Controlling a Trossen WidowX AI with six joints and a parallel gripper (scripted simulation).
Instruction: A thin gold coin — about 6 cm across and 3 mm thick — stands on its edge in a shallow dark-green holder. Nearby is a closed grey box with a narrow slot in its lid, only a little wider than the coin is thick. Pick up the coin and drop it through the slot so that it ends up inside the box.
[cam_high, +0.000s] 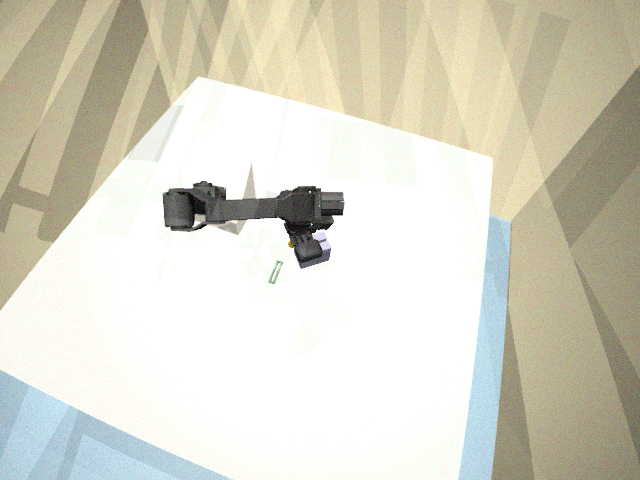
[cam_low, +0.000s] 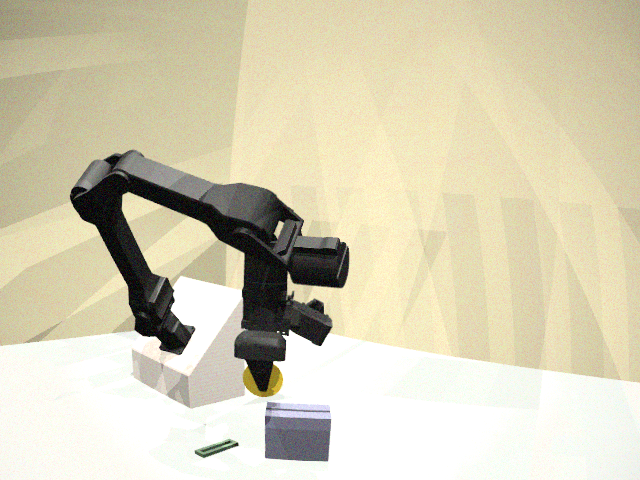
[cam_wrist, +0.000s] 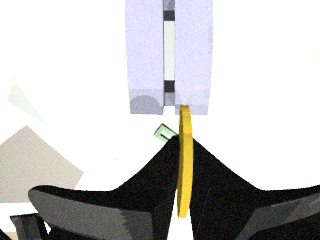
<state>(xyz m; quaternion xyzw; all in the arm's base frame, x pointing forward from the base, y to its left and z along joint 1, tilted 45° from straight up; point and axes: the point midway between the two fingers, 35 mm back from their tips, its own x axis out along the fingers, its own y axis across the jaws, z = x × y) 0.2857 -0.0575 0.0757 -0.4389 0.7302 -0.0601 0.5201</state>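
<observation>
The gold coin (cam_high: 291, 244) (cam_low: 278, 379) (cam_wrist: 185, 165) is on edge in the fingers of my gripper (cam_low: 263, 387) (cam_wrist: 181, 142), which is shut on it. In the exterior view the coin hangs above the grey box (cam_high: 325, 249) (cam_low: 297, 439) (cam_wrist: 145, 50), over its left side. In the wrist view the slot (cam_low: 297, 410) (cam_wrist: 169, 50) runs nearly parallel to the coin, which is slightly to its right and off the box's near end. The green holder (cam_high: 271, 281) (cam_low: 202, 453) (cam_wrist: 160, 132) is empty. The hand hides part of the box in the top view.
The arm's pale wedge-shaped base block (cam_low: 217, 335) (cam_wrist: 35, 165) stands behind and left of the box in the exterior view. The holder lies left of the box there. The white table (cam_high: 387, 335) has blue beyond its right and front edges in the top view.
</observation>
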